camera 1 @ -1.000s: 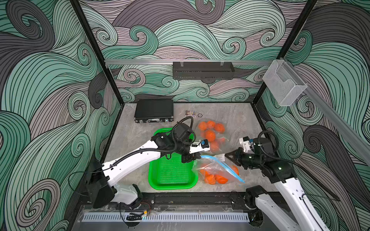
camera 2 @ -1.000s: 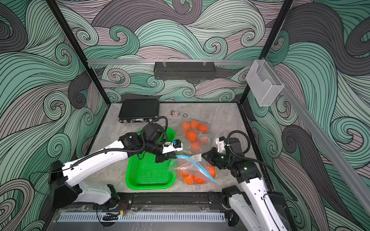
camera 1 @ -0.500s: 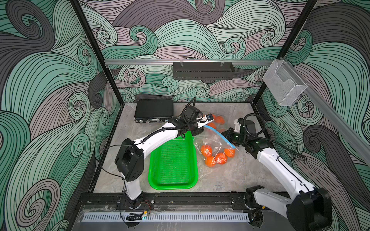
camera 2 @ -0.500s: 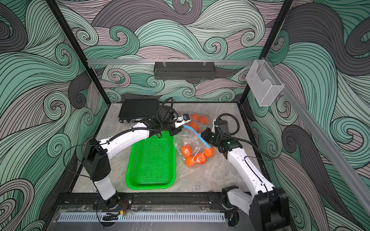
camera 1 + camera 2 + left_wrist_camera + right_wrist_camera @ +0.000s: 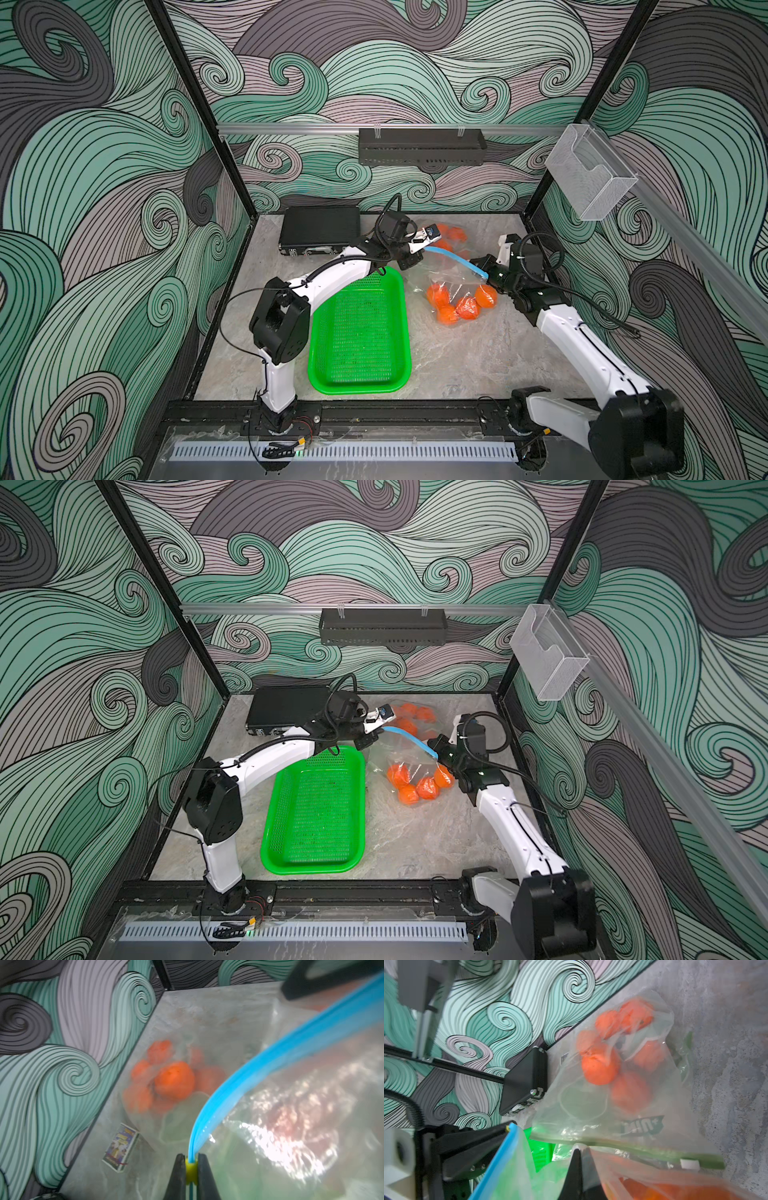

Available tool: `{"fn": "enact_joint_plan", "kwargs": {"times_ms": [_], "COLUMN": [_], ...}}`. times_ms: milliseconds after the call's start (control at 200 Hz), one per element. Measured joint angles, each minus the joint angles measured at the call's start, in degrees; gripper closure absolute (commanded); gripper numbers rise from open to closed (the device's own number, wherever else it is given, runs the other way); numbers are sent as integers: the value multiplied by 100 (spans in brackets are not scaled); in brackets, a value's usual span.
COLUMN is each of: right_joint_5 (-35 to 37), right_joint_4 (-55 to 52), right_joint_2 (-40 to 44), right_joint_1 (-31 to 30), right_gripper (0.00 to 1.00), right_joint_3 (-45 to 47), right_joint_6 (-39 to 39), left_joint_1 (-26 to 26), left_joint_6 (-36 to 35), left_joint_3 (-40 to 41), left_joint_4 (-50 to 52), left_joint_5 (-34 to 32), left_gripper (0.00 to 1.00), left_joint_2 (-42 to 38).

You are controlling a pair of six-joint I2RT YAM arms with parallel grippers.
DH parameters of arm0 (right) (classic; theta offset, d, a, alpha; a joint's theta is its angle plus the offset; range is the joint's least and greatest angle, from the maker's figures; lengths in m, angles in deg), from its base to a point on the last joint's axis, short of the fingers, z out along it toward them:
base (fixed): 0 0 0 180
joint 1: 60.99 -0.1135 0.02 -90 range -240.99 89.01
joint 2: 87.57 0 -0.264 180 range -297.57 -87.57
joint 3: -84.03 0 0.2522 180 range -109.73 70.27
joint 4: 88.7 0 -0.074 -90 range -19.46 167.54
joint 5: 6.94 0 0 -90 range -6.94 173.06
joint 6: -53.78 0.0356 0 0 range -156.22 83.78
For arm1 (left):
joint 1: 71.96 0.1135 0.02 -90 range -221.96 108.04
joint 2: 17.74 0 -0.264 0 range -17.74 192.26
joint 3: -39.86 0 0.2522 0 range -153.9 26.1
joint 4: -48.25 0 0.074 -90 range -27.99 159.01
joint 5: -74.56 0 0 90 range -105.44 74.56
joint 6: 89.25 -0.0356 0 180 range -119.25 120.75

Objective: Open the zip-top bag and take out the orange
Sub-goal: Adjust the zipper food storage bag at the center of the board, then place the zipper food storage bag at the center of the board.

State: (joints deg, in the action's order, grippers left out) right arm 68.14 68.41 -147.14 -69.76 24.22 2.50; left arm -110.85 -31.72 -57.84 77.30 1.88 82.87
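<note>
Both arms reach mid-table, holding the bag up between them. The left gripper clamps the zip end. The right gripper pinches the other corner, tips hidden by film. The oranges sag inside, blurred.

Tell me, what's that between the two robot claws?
The blue zip strip of the zip-top bag stretches from the left gripper, which pinches one end, to the right gripper. Both top views show it.

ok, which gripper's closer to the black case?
Left. The left gripper pinches the blue zip strip at the end nearer the black case; the right gripper grips the bag past its far end.
</note>
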Motion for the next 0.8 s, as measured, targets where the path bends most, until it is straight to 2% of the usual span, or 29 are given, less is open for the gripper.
{"fn": "enact_joint_plan", "kwargs": {"times_ms": [125, 205, 295, 410, 440, 525, 595, 700, 801], "right_joint_5": [-96, -164, -188, -249, -291, -431, -601, -789, -839], "right_joint_4": [24, -28, -289, -678, -772, -981, -1213, -1740, -2614], "right_joint_2": [1003, 1541, 1974, 2562, 2699, 2986, 3082, 3056, 2916], "right_joint_1": [-7, -92, -275, -411, -422, -437, -455, -533, -625], "right_gripper": [100, 100, 100, 99, 95, 75, 63, 54, 48], "right_joint_3": [782, 1464, 2065, 2439, 2455, 2455, 2444, 2297, 1779], "right_joint_6": [175, 385, 592, 874, 938, 1093, 1211, 1235, 979], "left_joint_1": [-63, -162, -358, -627, -682, -793, -872, -1073, -1287], "left_joint_6": [87, 168, 267, 527, 660, 1207, 1753, 2839, 3727], "left_joint_3": [1176, 1825, 2208, 2258, 2273, 2535, 2881, 3484, 3871], "left_joint_4": [-83, -127, 74, 581, 715, 846, 826, 621, 468], "left_joint_5": [811, 1075, 1005, 841, 835, 839, 848, 927, 929], "left_gripper": [55, 46, 45, 40, 38, 38, 40, 44, 51], "left_joint_2": [-1196, -1810, -2159, -2441, -2575, -3200, -3792, -4450, -4557]}}
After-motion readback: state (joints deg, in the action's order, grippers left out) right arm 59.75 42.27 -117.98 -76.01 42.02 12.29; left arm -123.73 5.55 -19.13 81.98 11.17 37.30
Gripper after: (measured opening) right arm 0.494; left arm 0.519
